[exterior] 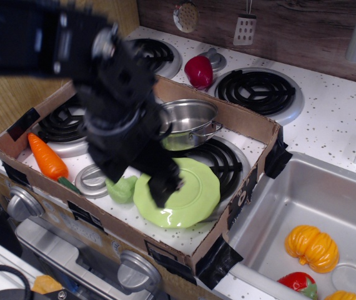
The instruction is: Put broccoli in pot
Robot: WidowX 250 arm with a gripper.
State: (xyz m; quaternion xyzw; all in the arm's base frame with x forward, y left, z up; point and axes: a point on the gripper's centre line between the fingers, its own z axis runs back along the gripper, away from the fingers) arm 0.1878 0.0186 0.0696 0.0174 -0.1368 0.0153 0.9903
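The pale-green broccoli lies on the white stove top just left of the round light-green plate. The shiny steel pot stands behind the plate, on the far part of the front right burner, and looks empty. My black gripper hangs open right over the broccoli. One finger is over the plate's left edge, and the other is at the broccoli's left side. The arm hides part of the broccoli, and I cannot tell whether the fingers touch it.
A low cardboard wall boxes in the work area. An orange carrot lies at the left. A red toy vegetable sits behind the box. The sink at the right holds an orange toy pumpkin.
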